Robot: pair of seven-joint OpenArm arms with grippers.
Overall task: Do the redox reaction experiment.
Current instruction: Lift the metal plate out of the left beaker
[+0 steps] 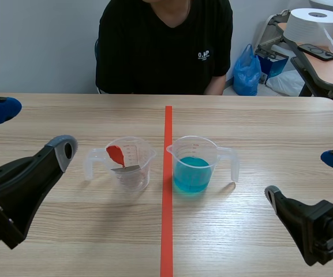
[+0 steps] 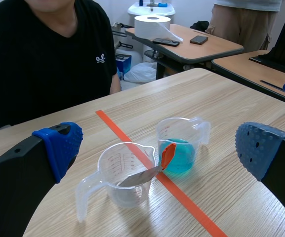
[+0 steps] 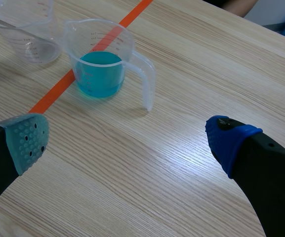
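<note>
Progress looks close to nil, judging by how things lie: both reagents sit apart and neither arm has taken hold of anything. The left gripper (image 2: 159,148) is spread wide with nothing between its blue pads, and the clear measuring cup (image 2: 127,177) stands ahead of it on the table (image 2: 241,113), roughly in line with the gap between its fingers but well short of contact. Leaning inside that cup is a thin metal strip (image 2: 141,174) with a red end (image 2: 168,153) poking over the rim; the cup seems to hold no liquid, so the metal looks dry and unreacted. The right gripper (image 3: 128,140) is likewise wide apart and empty, and the cup of blue liquid (image 3: 100,64) stands ahead of it, more toward its grey-green pad, with its handle turned to the blue-padded finger's side. This cup is see-through plastic with a spout and printed marks, filled about a third with a clear, bright turquoise solution showing no cloudiness or deposit that I can make out. An orange-red tape line (image 3: 53,94) runs between the two cups. What remains, I judge, is the whole experiment: bringing metal and solution together, either by moving the strip over or by pouring the blue liquid onto it.
</note>
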